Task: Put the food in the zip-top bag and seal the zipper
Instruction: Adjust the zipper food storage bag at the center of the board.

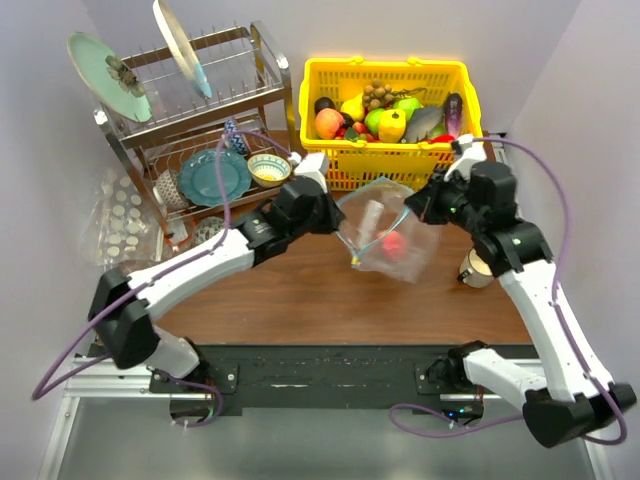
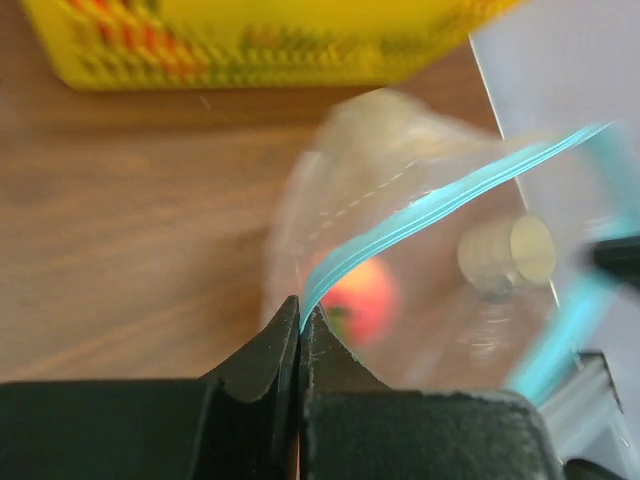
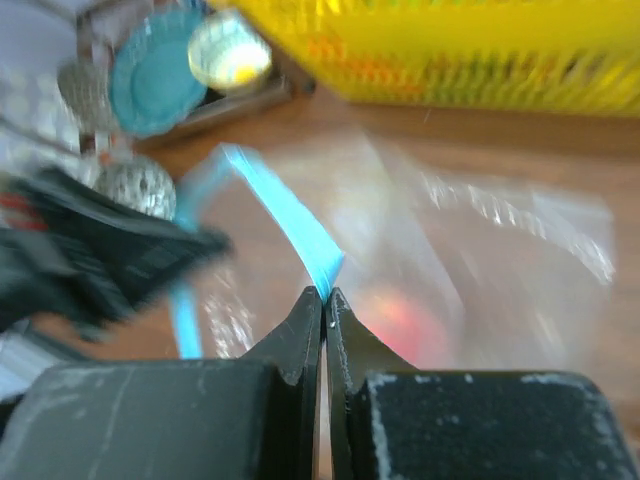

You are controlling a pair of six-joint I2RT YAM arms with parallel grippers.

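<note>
Clear plastic of the zip-top bag (image 1: 400, 255) sits mid-frame in the top view, over the brown table (image 1: 300, 290), between the left gripper (image 1: 338, 212) and right gripper (image 1: 413, 208). A red food piece (image 1: 393, 246) lies inside it, and more food (image 1: 385, 122) fills the yellow basket (image 1: 400, 165) at upper centre. Left wrist view: jaws pinched tight on the teal zipper (image 2: 440, 200). Right wrist view: jaws likewise clamped on that zipper

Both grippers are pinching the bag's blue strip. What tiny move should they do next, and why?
The left gripper and right gripper each pinch the zipper, which bows open between them, with a red food piece inside the zip-top bag. So probably ease them gently apart: pulling the lips apart should open the bag's mouth wider.
</note>
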